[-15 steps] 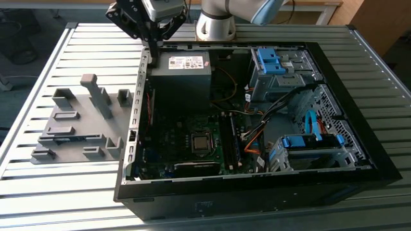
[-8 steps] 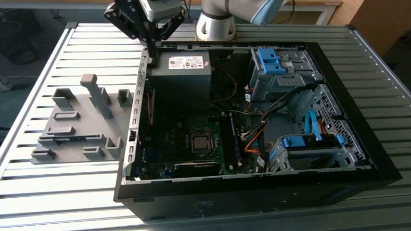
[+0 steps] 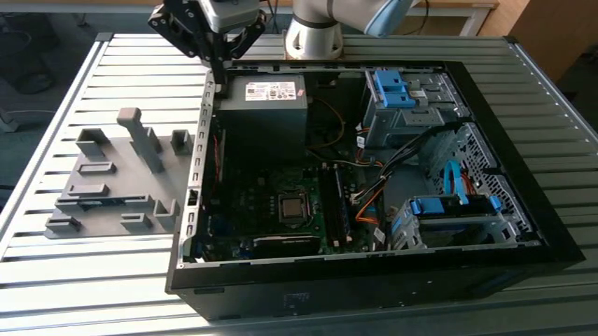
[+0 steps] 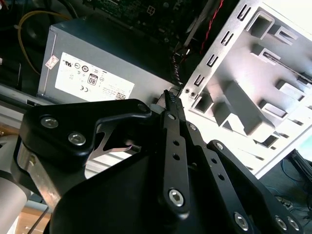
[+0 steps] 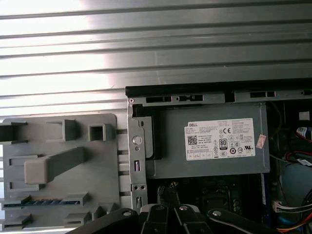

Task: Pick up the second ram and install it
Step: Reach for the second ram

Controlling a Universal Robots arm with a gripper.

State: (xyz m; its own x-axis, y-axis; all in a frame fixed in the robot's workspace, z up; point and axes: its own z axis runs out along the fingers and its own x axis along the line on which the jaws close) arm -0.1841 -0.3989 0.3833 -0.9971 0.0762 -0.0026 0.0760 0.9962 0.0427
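Exterior view, gripper [image 3: 220, 68] at case [image 3: 374, 283], first wrist view, second ram [image 5: 45, 201] slotted

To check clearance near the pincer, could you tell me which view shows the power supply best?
The first wrist view: the power supply faces the camera, its labelled side whole. The exterior view shows it slantwise, close to the pincer. The second wrist view shows it at an angle, partly behind the pincer.

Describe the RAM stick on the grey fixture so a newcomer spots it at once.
Find the open black computer case; on the exterior view's left of it, a grey fixture plate lies on the slatted table. The second ram sits in a long slot of that plate: the one thin blue-green strip among all-grey blocks.
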